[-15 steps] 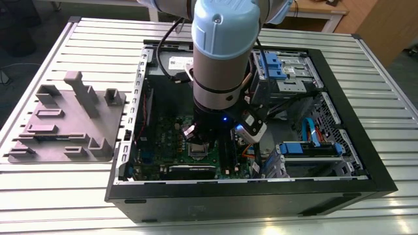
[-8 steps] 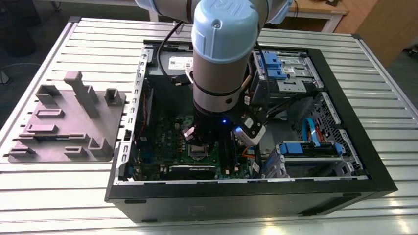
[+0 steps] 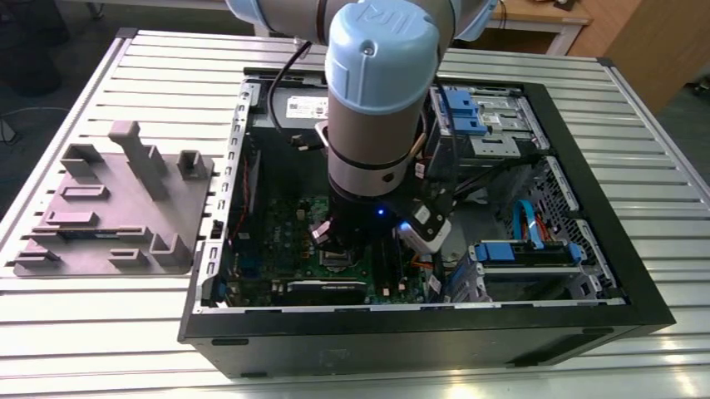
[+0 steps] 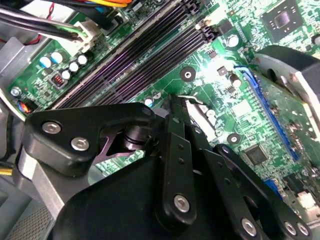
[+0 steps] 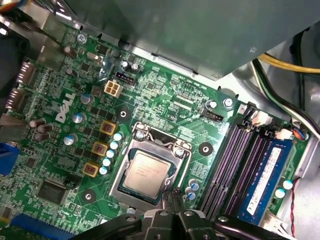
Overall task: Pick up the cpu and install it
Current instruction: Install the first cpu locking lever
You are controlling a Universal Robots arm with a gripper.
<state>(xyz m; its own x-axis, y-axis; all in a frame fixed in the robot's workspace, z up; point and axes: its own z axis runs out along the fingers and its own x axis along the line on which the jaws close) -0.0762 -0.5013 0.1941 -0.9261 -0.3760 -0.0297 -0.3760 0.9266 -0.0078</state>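
- The small flat square cpu (image 5: 147, 172) with a pale silvery metal top lies flat inside the dark square socket's metal frame (image 5: 119, 176) on the green circuit board (image 5: 165, 95).
- The black jaws are closed, their fingertips (image 5: 174, 194) pressed together with nothing between them, in both wrist views.
- The fingertips hang just beside one edge of the socket frame; I cannot tell whether they touch it.
- Long dark memory slots (image 5: 232, 160) run beside the socket, with a blue memory stick (image 5: 265, 175) in the one farthest from it.
- The grey and pale-blue robot arm (image 3: 377, 100) reaches straight down into the open black computer case (image 3: 621, 274).
- The case lies on its side on the slatted metal counter (image 3: 111, 332).
- A grey moulded fixture tray (image 3: 111, 208) lies on the counter at the exterior view's left, just beside the case.
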